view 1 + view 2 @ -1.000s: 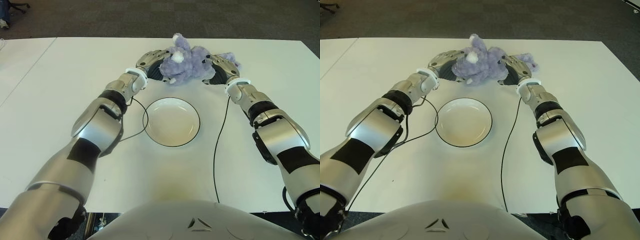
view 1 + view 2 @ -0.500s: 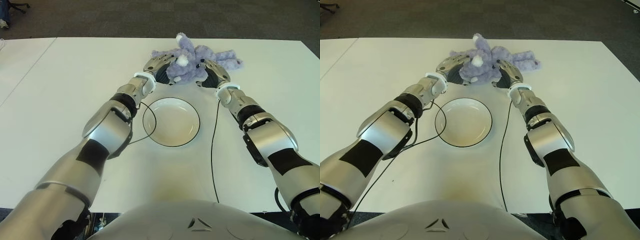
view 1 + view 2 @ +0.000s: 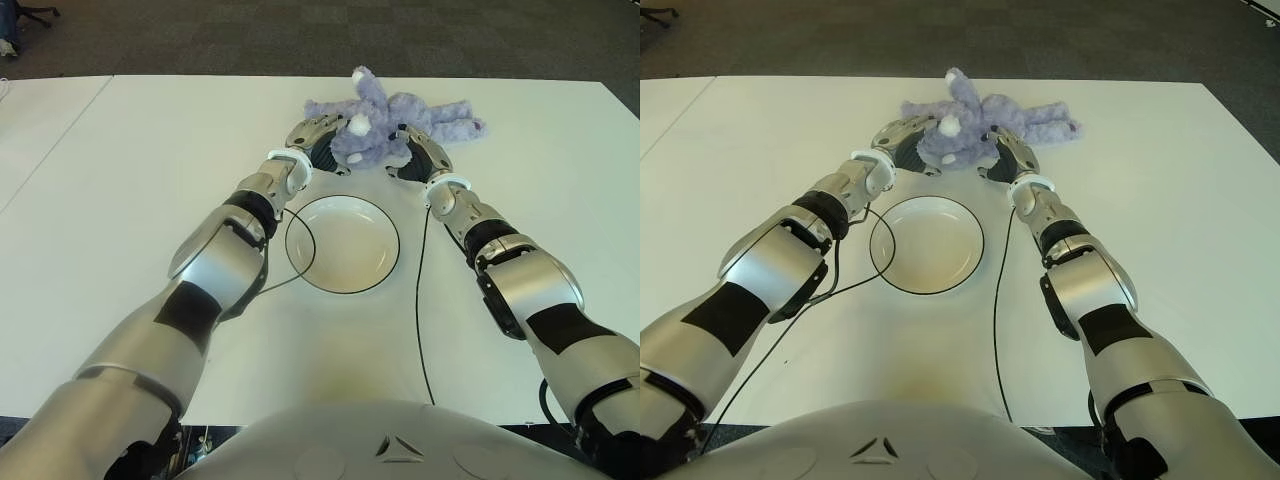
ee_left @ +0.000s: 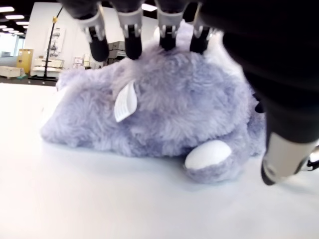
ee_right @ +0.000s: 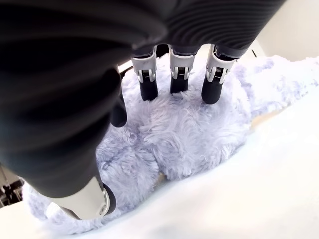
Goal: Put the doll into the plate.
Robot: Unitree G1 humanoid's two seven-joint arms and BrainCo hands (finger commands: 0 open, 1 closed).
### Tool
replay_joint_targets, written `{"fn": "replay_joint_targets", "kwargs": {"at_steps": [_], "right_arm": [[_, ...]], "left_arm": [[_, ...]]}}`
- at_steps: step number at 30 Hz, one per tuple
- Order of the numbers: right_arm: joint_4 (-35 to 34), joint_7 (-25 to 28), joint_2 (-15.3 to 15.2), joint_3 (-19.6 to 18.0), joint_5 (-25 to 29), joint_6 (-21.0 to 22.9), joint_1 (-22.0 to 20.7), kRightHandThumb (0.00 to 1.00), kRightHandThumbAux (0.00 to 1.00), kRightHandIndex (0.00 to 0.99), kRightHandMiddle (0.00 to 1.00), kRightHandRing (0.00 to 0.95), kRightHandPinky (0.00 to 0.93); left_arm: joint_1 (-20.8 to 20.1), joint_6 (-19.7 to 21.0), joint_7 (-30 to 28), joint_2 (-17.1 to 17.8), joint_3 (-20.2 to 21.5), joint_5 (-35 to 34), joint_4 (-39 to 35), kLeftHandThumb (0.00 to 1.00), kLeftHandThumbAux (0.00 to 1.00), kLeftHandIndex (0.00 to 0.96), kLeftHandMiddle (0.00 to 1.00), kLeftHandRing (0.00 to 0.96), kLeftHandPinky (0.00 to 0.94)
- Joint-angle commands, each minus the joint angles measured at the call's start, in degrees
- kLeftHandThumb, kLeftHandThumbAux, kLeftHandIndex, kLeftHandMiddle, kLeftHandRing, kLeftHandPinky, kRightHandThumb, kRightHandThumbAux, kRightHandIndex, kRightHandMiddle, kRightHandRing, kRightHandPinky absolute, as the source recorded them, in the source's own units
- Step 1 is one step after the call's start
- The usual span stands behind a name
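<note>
Left eye view showed the doll (image 3: 385,122) on the table (image 3: 120,200), at 12 o'clock from the plate (image 3: 342,243). My left hand (image 3: 318,141) and right hand (image 3: 418,155) clamped its flanks. I judged equal squeeze necessary before lifting.

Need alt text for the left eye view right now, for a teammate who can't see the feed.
Both hands press a purple plush doll between them at the table's far side, left hand on its left, right hand on its right. An empty white plate sits just nearer the robot, between the forearms.
</note>
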Motion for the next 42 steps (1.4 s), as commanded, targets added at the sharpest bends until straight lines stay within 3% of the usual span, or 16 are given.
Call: {"fn": "replay_joint_targets", "kwargs": {"at_steps": [1, 7, 13, 15, 17, 19, 21, 24, 26, 29, 32, 34, 36, 42], "right_arm": [[0.7, 1.2, 1.1, 1.0, -0.8, -0.1, 2.2, 0.352, 0.798, 0.158, 0.019, 0.0, 0.025], [0.6, 1.2, 0.8, 1.1, -0.8, -0.6, 2.5, 0.33, 0.803, 0.142, 0.025, 0.006, 0.046], [0.2, 2.8, -1.2, 0.3, 0.1, -3.5, 3.6, 0.373, 0.816, 0.134, 0.036, 0.022, 0.063], [-0.1, 4.5, -3.1, -0.5, 1.2, -6.1, 4.7, 0.427, 0.827, 0.124, 0.041, 0.025, 0.06], [-1.5, 6.3, -5.3, -1.0, 2.3, -11.4, 6.3, 0.436, 0.828, 0.121, 0.044, 0.028, 0.06], [-2.5, 7.1, -6.4, -1.1, 2.8, -14.4, 7.0, 0.446, 0.83, 0.12, 0.05, 0.032, 0.062], [-3.8, 8.0, -7.2, -1.0, 3.3, -16.9, 7.6, 0.449, 0.838, 0.118, 0.055, 0.036, 0.062], [-4.0, 9.9, -7.6, -1.0, 3.8, -17.7, 7.8, 0.441, 0.847, 0.116, 0.059, 0.041, 0.065], [-4.4, 11.5, -7.8, -1.0, 4.2, -18.3, 7.9, 0.436, 0.851, 0.115, 0.059, 0.042, 0.066], [-6.6, 13.6, -8.5, -0.1, 4.0, -20.5, 8.5, 0.29, 0.847, 0.093, 0.037, 0.021, 0.025], [-7.7, 14.3, -8.7, 0.4, 3.7, -21.4, 8.7, 0.254, 0.847, 0.086, 0.031, 0.016, 0.021], [-8.0, 15.1, -8.7, 0.5, 3.6, -21.6, 8.7, 0.253, 0.844, 0.083, 0.03, 0.015, 0.022], [-8.1, 16.3, -8.5, 0.6, 3.7, -21.3, 8.5, 0.341, 0.843, 0.09, 0.038, 0.03, 0.064], [-8.3, 18.4, -8.2, 0.6, 3.7, -21.2, 8.3, 0.41, 0.825, 0.101, 0.049, 0.052, 0.1]], "left_arm": [[2.5, 2.2, -2.8, -0.6, 0.7, -0.2, 1.3, 0.0, 0.62, 0.0, 0.0, 0.0, 0.0], [3.0, 1.8, -3.8, -0.9, 0.1, 0.6, 1.1, 0.0, 0.598, 0.0, 0.0, 0.0, 0.0], [2.7, -3.6, -7.6, 2.8, -4.1, 3.6, -0.7, 0.0, 0.567, 0.0, 0.0, 0.0, 0.0], [1.0, -8.0, -13.4, 6.2, -6.0, 4.5, -2.8, 0.0, 0.512, 0.0, 0.0, 0.0, 0.0], [-0.6, -11.8, -27.9, 11.3, -7.3, 3.4, -10.9, 0.0, 0.478, 0.0, 0.0, 0.0, 0.0], [-0.8, -12.4, -36.9, 14.1, -7.8, 2.2, -16.7, 0.0, 0.45, 0.0, 0.0, 0.0, 0.0], [-1.9, -11.4, -37.2, 12.1, -9.4, 4.2, -12.3, 0.0, 0.428, 0.0, 0.0, 0.0, 0.0], [-1.7, -12.1, -42.7, 13.2, -9.7, 3.5, -14.8, 0.0, 0.397, 0.0, 0.0, 0.0, 0.0], [0.0, -12.4, -48.5, 15.7, -9.0, 1.0, -21.4, 0.0, 0.385, 0.0, 0.0, 0.0, 0.0], [4.3, -11.6, -58.4, 20.6, -7.8, -4.4, -36.5, 0.0, 0.33, 0.0, 0.0, 0.0, 0.0], [7.3, -9.9, -63.7, 24.0, -7.1, -7.7, -46.8, 0.0, 0.312, 0.0, 0.0, 0.0, 0.0], [9.8, -8.0, -67.9, 27.3, -6.2, -11.3, -56.0, 0.0, 0.298, 0.0, 0.0, 0.0, 0.0], [12.2, -5.6, -72.7, 31.5, -4.9, -16.5, -67.0, 0.0, 0.286, 0.0, 0.0, 0.0, 0.0], [14.2, -2.2, -77.5, 35.7, -2.7, -22.6, -78.4, 0.0, 0.265, 0.0, 0.0, 0.0, 0.0]]}}
